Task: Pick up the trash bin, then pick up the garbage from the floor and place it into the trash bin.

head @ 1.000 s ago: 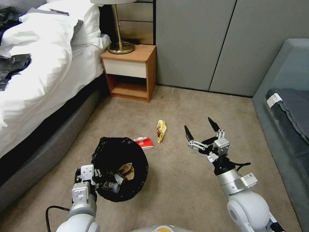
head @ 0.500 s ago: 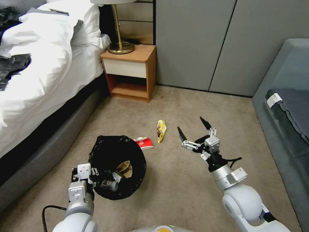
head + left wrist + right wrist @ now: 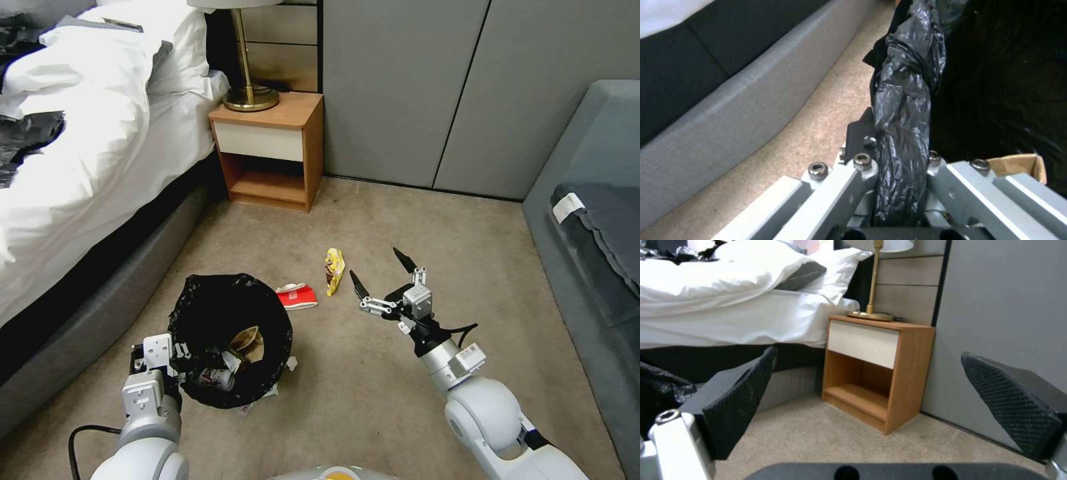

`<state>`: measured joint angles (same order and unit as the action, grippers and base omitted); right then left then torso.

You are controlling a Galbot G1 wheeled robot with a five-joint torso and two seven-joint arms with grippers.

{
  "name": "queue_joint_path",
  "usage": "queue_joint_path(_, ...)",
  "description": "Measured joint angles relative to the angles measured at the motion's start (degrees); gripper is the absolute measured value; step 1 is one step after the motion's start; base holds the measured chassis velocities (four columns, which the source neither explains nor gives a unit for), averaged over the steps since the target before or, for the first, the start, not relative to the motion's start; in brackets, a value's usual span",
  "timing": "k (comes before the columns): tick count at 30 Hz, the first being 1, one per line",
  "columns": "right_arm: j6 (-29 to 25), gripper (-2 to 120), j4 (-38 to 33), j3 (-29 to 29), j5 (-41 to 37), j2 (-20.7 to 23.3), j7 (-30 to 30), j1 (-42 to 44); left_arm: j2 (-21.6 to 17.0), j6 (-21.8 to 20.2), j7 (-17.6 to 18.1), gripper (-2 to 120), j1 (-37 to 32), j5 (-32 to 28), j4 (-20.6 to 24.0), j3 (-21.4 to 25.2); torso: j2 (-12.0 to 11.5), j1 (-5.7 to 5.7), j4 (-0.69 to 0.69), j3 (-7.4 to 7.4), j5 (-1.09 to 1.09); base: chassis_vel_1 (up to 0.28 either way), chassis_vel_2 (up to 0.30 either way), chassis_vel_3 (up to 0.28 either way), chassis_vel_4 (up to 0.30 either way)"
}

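A: Start at the right gripper [image 3: 380, 277]. How do its fingers [image 3: 358, 284] stand?

B: Spread wide, nothing between them, both black tips aimed forward over the beige carpet floor [image 3: 373, 400]. In the right wrist view the textured pads [image 3: 740, 403] sit far apart with bare carpet and the wooden nightstand [image 3: 878, 368] beyond.

A: And which way does the litter lie from them?

B: To the robot's left and just slightly ahead. The crumpled yellow snack wrapper [image 3: 334, 271] lies just beside the left-hand fingertip, its long axis running away from the robot, roughly in line with the fingers. The flat red-and-white packet [image 3: 297, 296] is one step further left, between the wrapper and the bin.

A: So the right arm is the nearer one?

B: By far, I'd judge. The left gripper [image 3: 900, 173] is busy: its fingers are clamped on the rim of the small round trash bin lined with a black plastic bag [image 3: 230, 337], the bag pinched between them. The bin sits low at the robot's left, mouth tilted toward the camera, with a brown paper bag [image 3: 245, 343] and other litter already inside.

A: What does the pickup turn on, then?

B: Probably a short sideways shift left, so the wrapper's narrow width falls between the open fingers.
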<state>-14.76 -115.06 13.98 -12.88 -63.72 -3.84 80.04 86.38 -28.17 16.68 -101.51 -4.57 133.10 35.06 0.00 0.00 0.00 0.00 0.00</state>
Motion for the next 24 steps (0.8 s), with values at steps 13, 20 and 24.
queue_joint_path(13,-0.19,100,-0.79,0.36,0.86,-0.62,-0.09,1.13,-0.04,0.10,0.02,2,-0.43,0.09,0.22,-0.31,0.00,0.00,0.00,0.00,0.00,0.004,0.005,0.009,0.005)
queue_joint_path(20,-0.41,100,-0.98,0.85,1.00,-0.43,-0.16,1.54,-0.05,0.12,-0.02,2,-0.35,0.24,0.27,-0.47,0.00,0.00,0.01,0.00,0.00,0.074,0.063,0.065,0.050)
queue_joint_path(24,-0.49,100,-0.99,0.96,1.04,-0.31,-0.19,1.58,-0.05,0.12,-0.07,2,-0.30,0.28,0.44,-0.50,0.00,0.00,0.00,0.00,0.00,0.070,0.092,0.086,0.075)
